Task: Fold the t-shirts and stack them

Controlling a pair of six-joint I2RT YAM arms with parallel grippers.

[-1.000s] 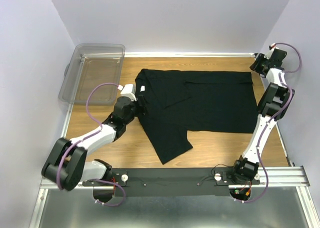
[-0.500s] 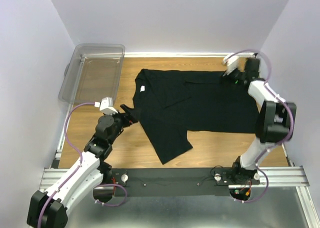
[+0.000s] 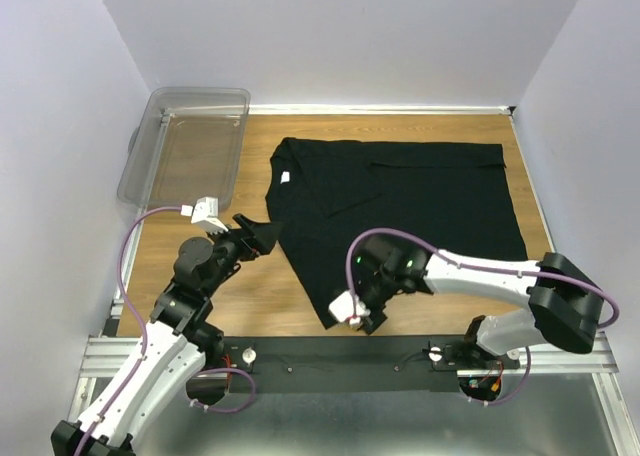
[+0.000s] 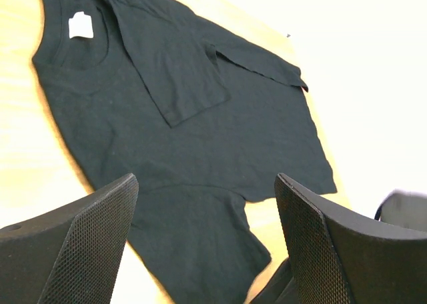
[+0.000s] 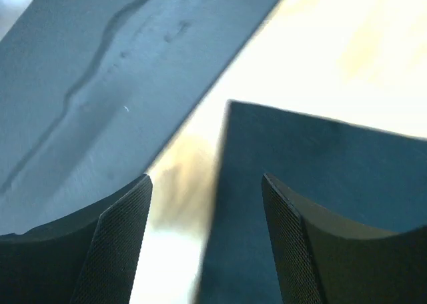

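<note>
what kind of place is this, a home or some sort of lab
Likely a robot lab test cell, not a home: a left arm and right arm bolted to a metal rail, a wooden table boxed in by plain walls, and a black t-shirt near a clear plastic bin.

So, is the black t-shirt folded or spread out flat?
Partly folded: the t-shirt lies flat on the table, its far sleeve turned in over the body, its near sleeve spread out toward the near edge.
</note>
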